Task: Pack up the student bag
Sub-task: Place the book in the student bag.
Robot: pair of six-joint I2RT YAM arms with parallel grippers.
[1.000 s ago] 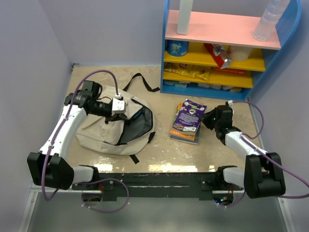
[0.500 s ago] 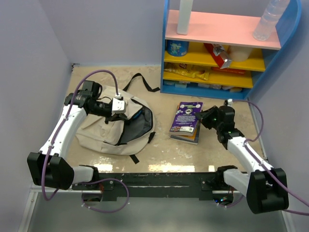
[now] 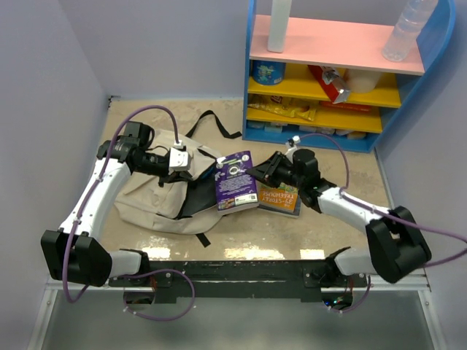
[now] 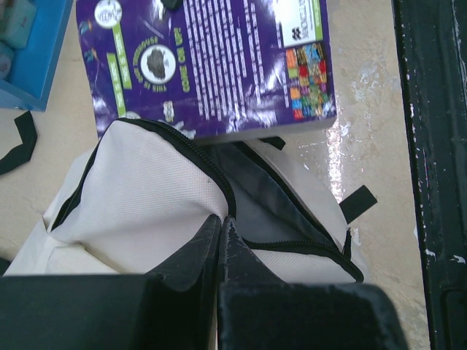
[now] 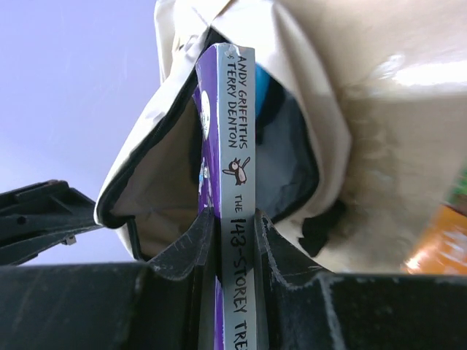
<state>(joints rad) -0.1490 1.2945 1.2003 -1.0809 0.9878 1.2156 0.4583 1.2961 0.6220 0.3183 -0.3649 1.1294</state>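
Change: purple book [image 3: 235, 182] has left the orange book [image 3: 281, 197] and now stands at the bag's mouth.
Right end effector [image 5: 232, 219]: pinching the purple book's spine.
Left end effector [image 4: 221, 222]: pressed together on the student bag [image 3: 157, 200], left side of the worktop [image 3: 292, 233].
Meaning: insertion looks next.

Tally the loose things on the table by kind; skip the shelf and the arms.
Backpacks: 1, the student bag.
Books: 3, the purple book clamped in the right gripper, the orange book lying flat, and a dark book under it.
Total: 4.
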